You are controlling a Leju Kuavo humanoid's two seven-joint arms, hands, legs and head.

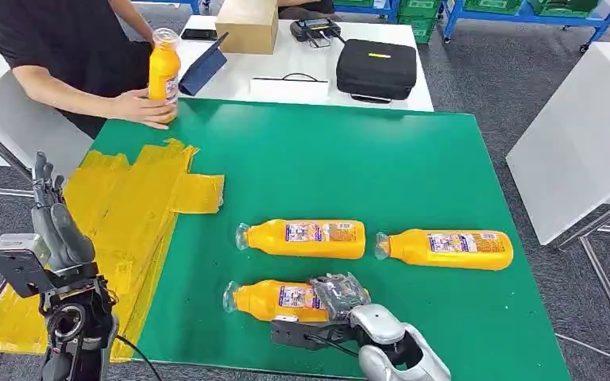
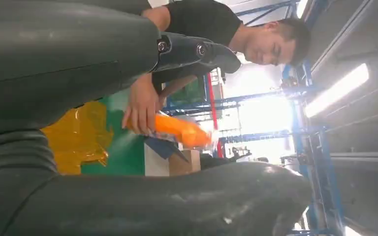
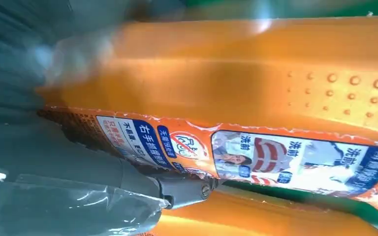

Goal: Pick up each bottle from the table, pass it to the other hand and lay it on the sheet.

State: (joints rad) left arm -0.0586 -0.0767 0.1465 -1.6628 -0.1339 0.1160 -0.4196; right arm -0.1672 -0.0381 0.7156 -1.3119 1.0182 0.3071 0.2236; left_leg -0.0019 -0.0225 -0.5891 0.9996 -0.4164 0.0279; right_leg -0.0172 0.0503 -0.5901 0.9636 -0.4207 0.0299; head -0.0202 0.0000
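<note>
I see three orange bottles lying on their sides on the green mat, caps pointing to my left: the nearest bottle (image 1: 274, 300) lies closest to me with my right hand (image 1: 339, 296) over its base end, the middle bottle (image 1: 302, 238) lies just beyond it, and the right bottle (image 1: 445, 248) sits beside that one, apart from it. A fourth bottle (image 1: 164, 70) stands upright at the far left corner, gripped by a person's hand (image 1: 144, 109). The yellow sheet (image 1: 119, 214), crinkled and flat, covers the mat's left side with no bottle on it.

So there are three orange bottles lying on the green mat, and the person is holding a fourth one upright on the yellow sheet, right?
Not quite. In the head view the upright bottle in the person's hand stands on the green mat, beyond the yellow sheet. The rest is right.
</note>
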